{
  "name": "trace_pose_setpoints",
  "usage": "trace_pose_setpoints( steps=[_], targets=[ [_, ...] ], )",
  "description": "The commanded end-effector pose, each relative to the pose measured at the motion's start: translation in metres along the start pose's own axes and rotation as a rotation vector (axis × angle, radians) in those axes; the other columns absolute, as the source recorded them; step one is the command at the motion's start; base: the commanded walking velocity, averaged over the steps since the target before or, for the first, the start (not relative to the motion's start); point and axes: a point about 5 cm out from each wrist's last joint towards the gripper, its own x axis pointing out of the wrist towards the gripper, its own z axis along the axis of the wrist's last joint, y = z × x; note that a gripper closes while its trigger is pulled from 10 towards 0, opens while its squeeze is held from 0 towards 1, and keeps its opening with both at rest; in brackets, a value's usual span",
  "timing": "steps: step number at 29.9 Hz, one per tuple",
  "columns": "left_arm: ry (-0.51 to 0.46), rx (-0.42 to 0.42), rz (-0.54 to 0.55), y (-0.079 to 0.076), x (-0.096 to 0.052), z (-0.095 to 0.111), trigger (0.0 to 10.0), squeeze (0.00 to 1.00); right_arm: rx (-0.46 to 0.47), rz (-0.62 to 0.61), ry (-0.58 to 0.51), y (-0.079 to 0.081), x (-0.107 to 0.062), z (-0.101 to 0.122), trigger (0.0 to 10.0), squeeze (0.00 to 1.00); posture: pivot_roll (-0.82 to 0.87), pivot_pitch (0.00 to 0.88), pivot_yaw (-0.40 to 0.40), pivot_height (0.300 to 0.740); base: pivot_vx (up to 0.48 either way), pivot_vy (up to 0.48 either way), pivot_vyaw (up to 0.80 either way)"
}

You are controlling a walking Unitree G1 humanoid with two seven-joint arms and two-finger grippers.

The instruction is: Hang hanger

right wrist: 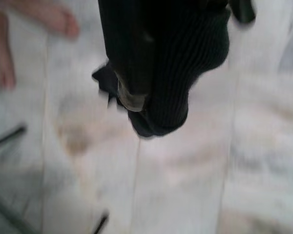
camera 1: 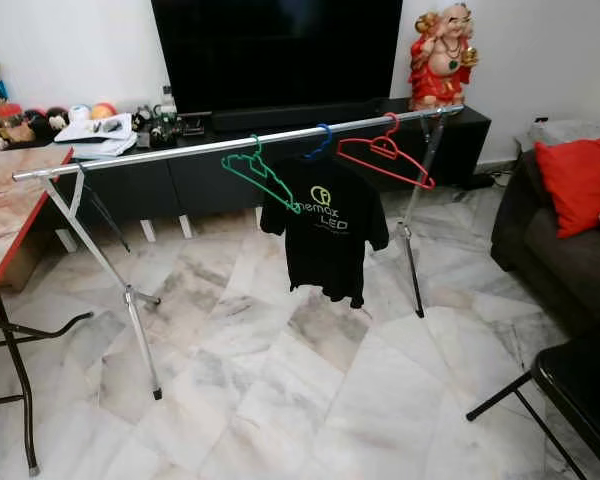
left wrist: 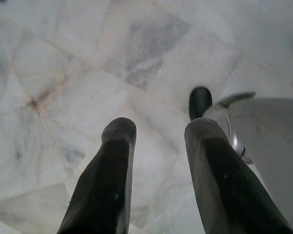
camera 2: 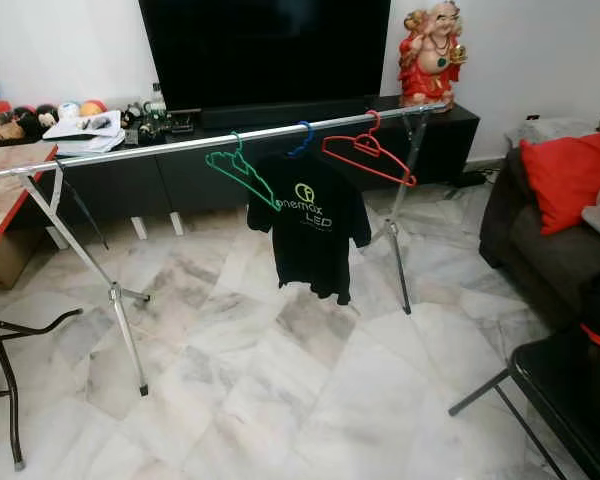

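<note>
While left gripper [left wrist: 156, 141] hangs apart over floor, right gripper [right wrist: 136, 97] clamps black garment [right wrist: 185, 58].

White marble floor [camera 1: 280, 400] w/ grey veining, tiles set diagonally. White wall [camera 1: 70, 50] behind. Low black TV cabinet [camera 1: 230, 165] along the wall, big dark TV [camera 1: 275, 50] on it, red-and-gold laughing figurine [camera 1: 442, 55] at its right end, papers & small clutter [camera 1: 90, 125] at its left end. Dark sofa [camera 1: 555, 250] on the right w/ red cushion [camera 1: 580, 180]. Red-edged tabletop [camera 1: 5, 215] on black legs at left. Black folding chair [camera 1: 570, 390] in the near right corner. Even, soft indoor light.
</note>
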Motion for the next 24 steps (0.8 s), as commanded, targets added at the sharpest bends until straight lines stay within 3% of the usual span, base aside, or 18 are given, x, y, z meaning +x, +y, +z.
trace_pose_setpoints(
  steps=[1,2,4,8,11,24],
  targets=[
    [0.008,-0.002,0.018,0.008,-0.002,-0.004,10.0,0.00,0.026,-0.007,-0.140,0.002,0.003,0.028,10.0,0.00,0.06,0.000,0.035,0.740,0.341,0.000,0.00],
    [0.014,-0.005,0.022,0.010,-0.003,-0.007,10.0,0.00,0.047,0.019,-0.247,0.005,0.004,0.049,10.0,0.00,0.05,0.000,0.036,0.740,0.345,0.000,0.00],
    [0.014,-0.005,0.022,0.010,-0.003,-0.007,10.0,0.00,0.047,0.019,-0.247,0.005,0.004,0.049,10.0,0.00,0.05,0.000,0.036,0.740,0.345,0.000,0.00],
    [0.018,-0.005,0.026,0.011,-0.003,-0.010,10.0,0.00,0.036,0.051,-0.348,0.011,0.002,0.066,10.0,0.00,0.04,0.000,0.034,0.740,0.344,0.000,0.00],
    [0.003,-0.005,0.024,0.011,-0.002,-0.004,10.0,0.00,0.039,0.046,-0.351,0.021,0.002,0.065,10.0,0.00,0.05,0.000,0.029,0.740,0.342,0.000,0.00],
    [-0.004,-0.024,0.019,0.008,-0.001,-0.001,10.0,0.00,-0.046,0.009,-0.263,0.014,0.003,0.046,10.0,0.00,0.06,0.000,0.006,0.740,0.344,0.000,0.00]
  ],
)
